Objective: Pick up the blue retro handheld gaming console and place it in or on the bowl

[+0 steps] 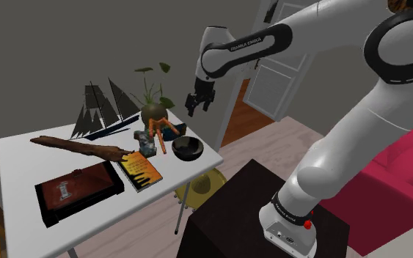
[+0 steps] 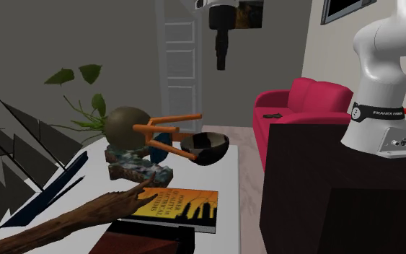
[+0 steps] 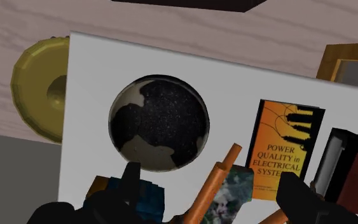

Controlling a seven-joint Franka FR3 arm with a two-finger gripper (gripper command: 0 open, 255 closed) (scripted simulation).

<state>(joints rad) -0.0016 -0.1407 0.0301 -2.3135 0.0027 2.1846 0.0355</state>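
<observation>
The handheld console is a small dark-blue thing near the white table's right end in the shoulder view. It lies just behind the dark bowl. In the second exterior view the console rests beside the bowl, under the orange legs of a plant stand. My black gripper hangs open, high above the bowl and touching nothing. In the wrist view the gripper looks straight down on the bowl. The console shows at the left finger, partly hidden by it.
A round plant pot on orange legs stands right behind the console and bowl. A ship model, driftwood, an orange book and a dark box crowd the table. A yellow round object sits below the table edge, and a red sofa stands right.
</observation>
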